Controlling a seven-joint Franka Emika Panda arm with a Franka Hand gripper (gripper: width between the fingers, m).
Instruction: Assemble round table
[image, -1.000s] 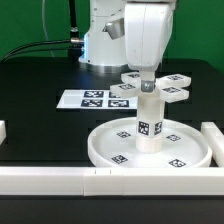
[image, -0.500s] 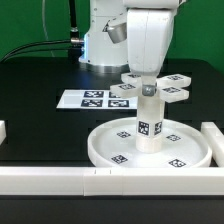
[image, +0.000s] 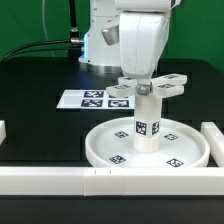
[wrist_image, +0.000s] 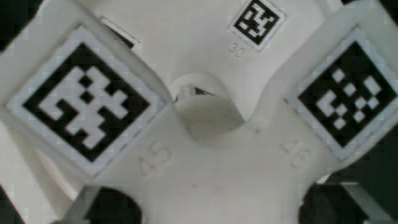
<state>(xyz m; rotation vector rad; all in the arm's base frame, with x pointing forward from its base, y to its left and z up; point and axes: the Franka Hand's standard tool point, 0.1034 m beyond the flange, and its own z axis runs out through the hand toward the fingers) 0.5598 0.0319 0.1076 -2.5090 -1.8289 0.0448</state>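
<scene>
Atop short thick white plastic cylinder post (image: 148, 124), upright at ctr of large rimmed white round disc (image: 92, 146), sits small white cross-shaped foot (image: 170, 86), w/ gripper (image: 143, 86) clenched on it. Marker board (image: 90, 99) at disc's 10 o'clock. Risk: an off-axis push could cross-thread foot or tip post.

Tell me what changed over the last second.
The gripper closed on the cross-shaped foot on top of the post. The arm shifted a little towards the exterior view's left. Nothing was let go. The post and the round disc under it shifted slightly left; the marker board stayed where it was.
</scene>
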